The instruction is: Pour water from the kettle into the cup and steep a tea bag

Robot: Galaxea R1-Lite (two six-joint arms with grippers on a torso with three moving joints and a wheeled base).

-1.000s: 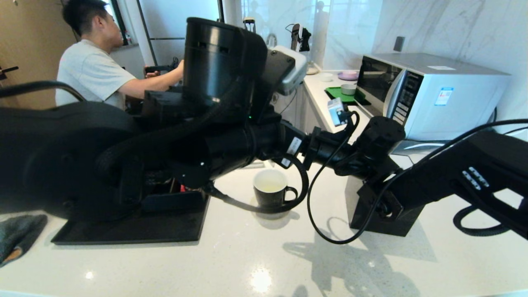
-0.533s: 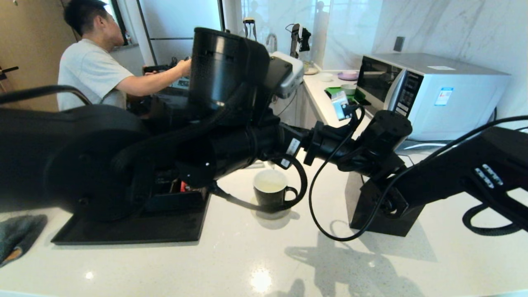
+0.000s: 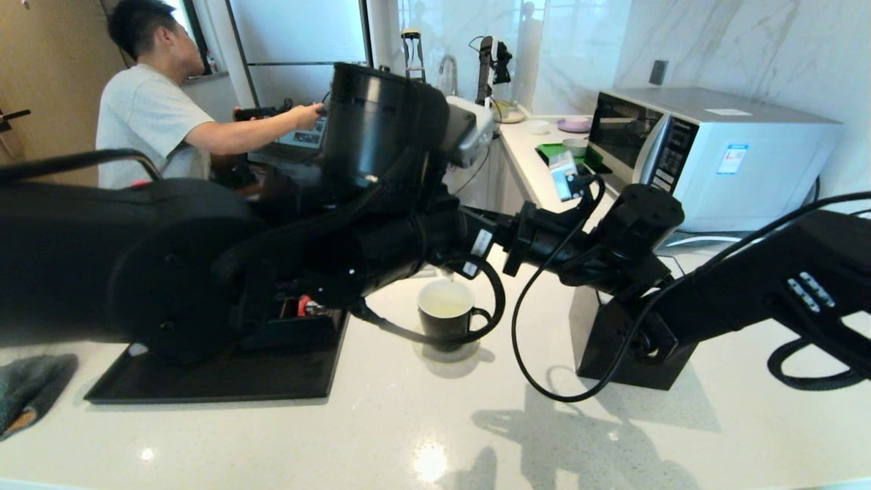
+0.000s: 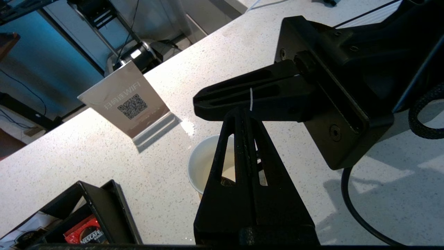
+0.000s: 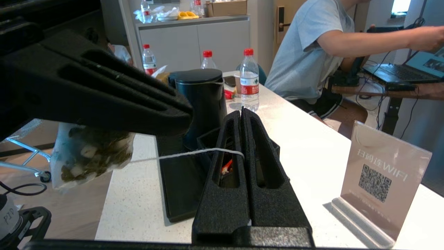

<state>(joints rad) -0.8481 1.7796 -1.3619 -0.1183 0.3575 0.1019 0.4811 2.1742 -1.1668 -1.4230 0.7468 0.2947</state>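
Tea bag (image 5: pixel 91 156) hangs in the air as a pale mesh pouch of dark leaf, its thin white string (image 5: pixel 194 152) running across to the right gripper (image 5: pixel 241 114), whose fingers are pressed together on it. The left gripper (image 4: pixel 242 113) is also clamped tight, and in its own wrist view a short length of the same string shows right at its tip, so both seem to pinch the bag or its line between them; just where the left one grips I cannot tell.

Directly under the two meeting grippers stands the cup (image 3: pixel 447 316), the small black mug with the white inside, in the middle of the pale speckled counter (image 3: pixel 422 435), handle to the right. A pale liquid appears to sit in it already, so the pouring looks done. The kettle (image 5: pixel 201 100) is set down upright on the black tray (image 3: pixel 224 378) at the left, lid on.

What is left, as I judge it, is the steeping: the pouch is still above the rim, not in the water. A red Nescafe sachet (image 4: pixel 85 236) lies in the organiser box (image 4: pixel 100 205), untouched.
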